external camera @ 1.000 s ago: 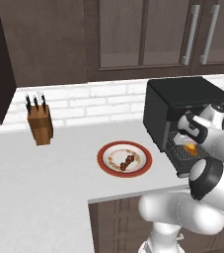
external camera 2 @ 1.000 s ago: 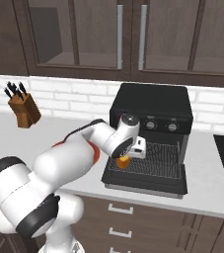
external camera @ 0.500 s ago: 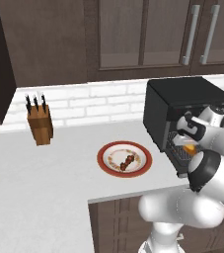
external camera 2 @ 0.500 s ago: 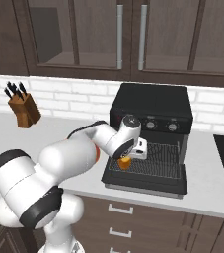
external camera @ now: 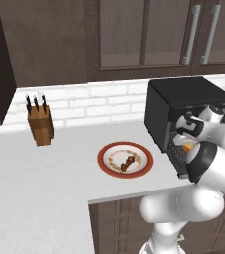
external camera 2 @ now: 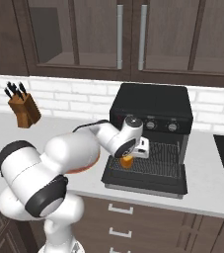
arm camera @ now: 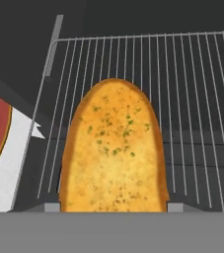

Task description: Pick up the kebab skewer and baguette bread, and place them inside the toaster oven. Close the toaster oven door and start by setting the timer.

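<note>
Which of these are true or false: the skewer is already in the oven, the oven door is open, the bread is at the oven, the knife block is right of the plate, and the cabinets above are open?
1. The kebab skewer is inside the toaster oven. False: it lies on the red-rimmed plate on the counter.
2. The toaster oven door is open. True: it hangs down flat in front of the wire rack.
3. The baguette bread is at the oven. True: the gripper has it over the rack at the oven's mouth.
4. The knife block stands right of the plate. False: it is to the left, near the tiled wall.
5. The upper cabinet doors are open. False: they are shut.
</note>
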